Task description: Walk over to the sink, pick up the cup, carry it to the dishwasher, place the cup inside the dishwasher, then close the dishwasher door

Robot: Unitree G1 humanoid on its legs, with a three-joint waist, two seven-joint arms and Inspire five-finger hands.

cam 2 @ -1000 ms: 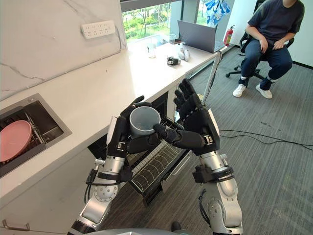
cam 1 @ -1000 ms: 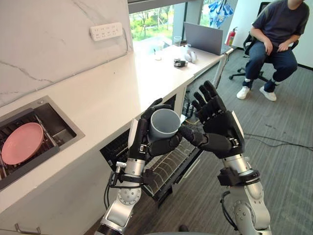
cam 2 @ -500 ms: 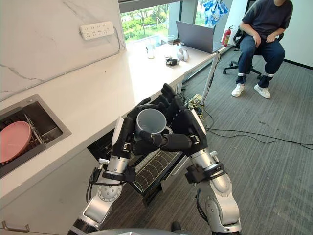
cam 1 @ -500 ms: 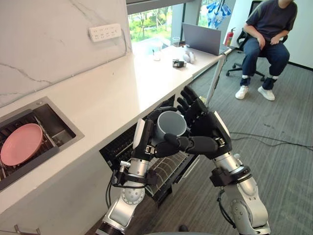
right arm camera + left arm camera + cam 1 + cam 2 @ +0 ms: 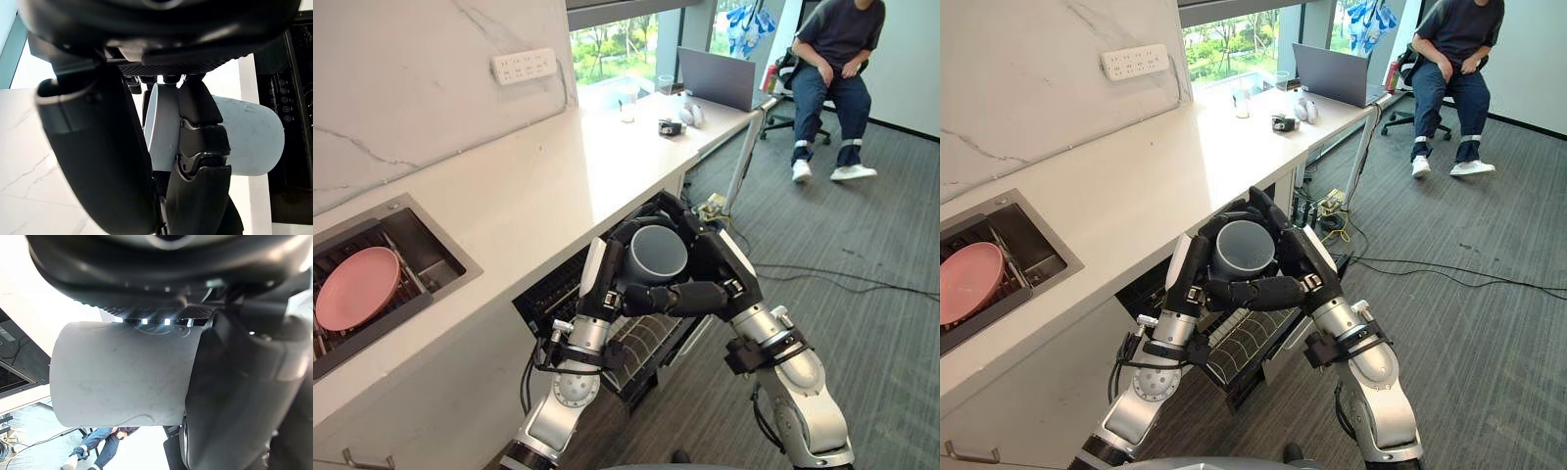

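White counter (image 5: 529,186) runs along marble wall, w/ grey carpet floor (image 5: 871,245) to robot's right. Dishwasher (image 5: 548,294) under counter is open, wire rack (image 5: 651,338) pulled out. Sink (image 5: 435,253) set in counter at left, pink plate (image 5: 357,287) inside. Person (image 5: 830,54) sits on a chair at far right; laptop (image 5: 717,78) at far end of counter. Left hand (image 5: 605,279) & right hand (image 5: 729,264) meet in front of counter edge, above the rack, left w/ fingers and thumb curled round the grey cup (image 5: 654,255), right still open against it. Cup is in the air between the two hands, mouth facing up, not touching rack or counter. Power strip (image 5: 525,65) on wall.
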